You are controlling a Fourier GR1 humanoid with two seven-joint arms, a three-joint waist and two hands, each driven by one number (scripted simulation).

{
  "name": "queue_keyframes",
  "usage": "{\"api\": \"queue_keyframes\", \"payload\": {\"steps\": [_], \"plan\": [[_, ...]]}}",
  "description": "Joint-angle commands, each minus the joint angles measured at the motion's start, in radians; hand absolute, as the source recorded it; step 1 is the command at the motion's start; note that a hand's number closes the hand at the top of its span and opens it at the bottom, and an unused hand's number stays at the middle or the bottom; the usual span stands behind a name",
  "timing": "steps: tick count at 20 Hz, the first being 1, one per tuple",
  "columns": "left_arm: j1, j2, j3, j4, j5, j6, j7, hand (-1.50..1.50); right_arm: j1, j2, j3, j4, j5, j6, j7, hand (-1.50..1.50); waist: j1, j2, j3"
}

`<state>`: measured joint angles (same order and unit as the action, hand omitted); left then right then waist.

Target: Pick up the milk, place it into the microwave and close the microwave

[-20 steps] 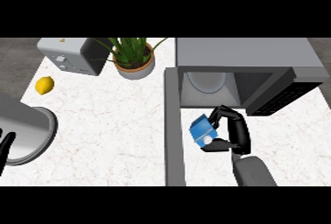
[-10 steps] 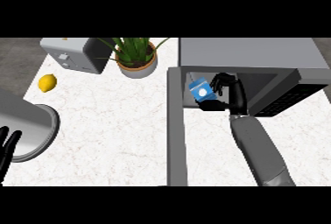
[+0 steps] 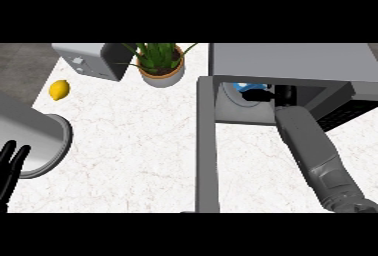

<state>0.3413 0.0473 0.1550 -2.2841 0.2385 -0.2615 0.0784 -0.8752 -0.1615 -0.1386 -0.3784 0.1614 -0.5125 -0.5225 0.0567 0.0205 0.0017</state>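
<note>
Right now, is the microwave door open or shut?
Open. The microwave door swings out toward the camera, and the right robot hand reaches into the cavity with the milk.

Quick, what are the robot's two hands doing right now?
Left hand: open, fingers up, resting at the picture's lower left edge, holding nothing.
Right hand: reached inside the microwave, curled round the milk.

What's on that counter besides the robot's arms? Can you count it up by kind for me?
Appliances: 2, the microwave and the toaster
Potted plant: 1
Lemon: 1
Milk carton: 1, inside the microwave
Large grey cylinder: 1
Total: 6
</note>
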Motion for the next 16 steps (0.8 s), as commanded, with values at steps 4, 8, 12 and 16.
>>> {"api": "queue_keyframes", "payload": {"steps": [4,8,12,16], "plan": [[-0.013,0.020,0.024,0.019,-0.021,-0.012,-0.021,-1.50,-0.064,-0.057,-0.017,0.105,0.064,-0.228,-0.087,1.50,0.027,0.012,0.001],[-0.042,0.014,-0.008,0.039,-0.063,0.003,-0.001,-1.50,-0.154,-0.061,0.064,0.228,0.155,-0.191,0.009,-1.50,0.036,0.017,0.001],[-0.040,0.022,0.009,0.069,-0.058,-0.020,-0.038,-1.50,-0.194,-0.025,0.072,0.262,0.166,-0.165,0.024,-1.50,0.044,0.019,0.000],[0.006,0.028,0.012,0.032,-0.049,-0.040,-0.038,-1.50,-0.210,-0.013,0.079,0.280,0.173,-0.105,0.021,-1.50,0.043,0.013,0.001]]}}
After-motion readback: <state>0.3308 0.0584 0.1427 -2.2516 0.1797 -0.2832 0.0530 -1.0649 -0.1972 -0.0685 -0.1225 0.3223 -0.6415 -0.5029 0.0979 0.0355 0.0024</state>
